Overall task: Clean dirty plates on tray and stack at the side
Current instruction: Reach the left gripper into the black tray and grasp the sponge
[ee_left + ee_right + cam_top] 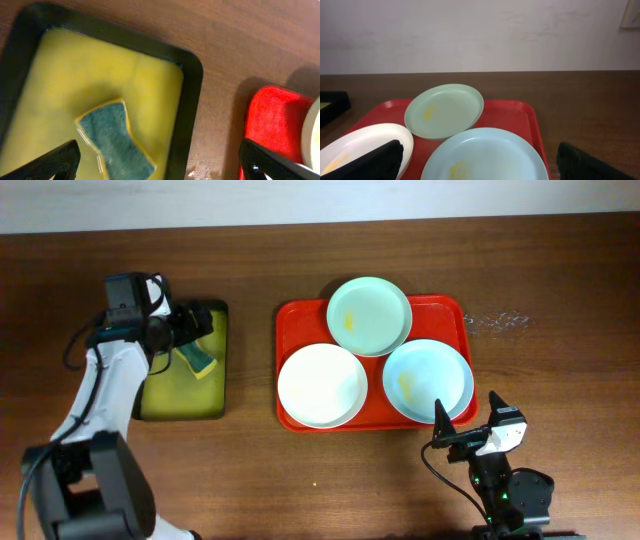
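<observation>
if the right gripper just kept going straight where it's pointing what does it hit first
Hard to say: the near blue plate on the tray shows between the open fingers of the right gripper in the wrist view, but height is unclear, so it might meet the plate's near rim first or pass over it.

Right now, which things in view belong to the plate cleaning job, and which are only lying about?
For the job: red tray; white plate; back mint plate; right mint plate; green sponge; black-rimmed tray holding it.
Only lying about: pale specks on the table, right of the red tray.
</observation>
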